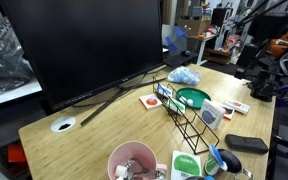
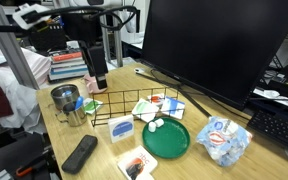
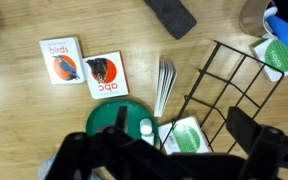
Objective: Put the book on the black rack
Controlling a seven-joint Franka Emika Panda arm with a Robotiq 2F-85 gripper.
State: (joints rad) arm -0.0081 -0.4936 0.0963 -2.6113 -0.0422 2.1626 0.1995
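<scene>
The book point(image 3: 165, 85) stands on edge, seen from above as a thin fan of pale pages, a little clear of the side of the black rack point(image 3: 224, 85). It also shows pale grey in both exterior views point(image 2: 122, 130) point(image 1: 212, 114). I cannot tell whether it sits inside a slot. The rack shows in both exterior views point(image 2: 134, 105) point(image 1: 189, 118). My gripper point(image 3: 181, 122) is open and empty, with dark fingers on either side of the rack's near corner. In an exterior view my gripper point(image 2: 95, 80) hangs above the rack's end.
A green bowl point(image 3: 109, 115) holding two small white marshmallows lies beside the book. Two flat booklets point(image 3: 61, 60) point(image 3: 106, 75), a green-and-white card point(image 3: 184, 135) under the rack, a black remote-like object point(image 2: 80, 153), a metal cup point(image 2: 66, 100) and a big monitor point(image 2: 214, 45) surround it.
</scene>
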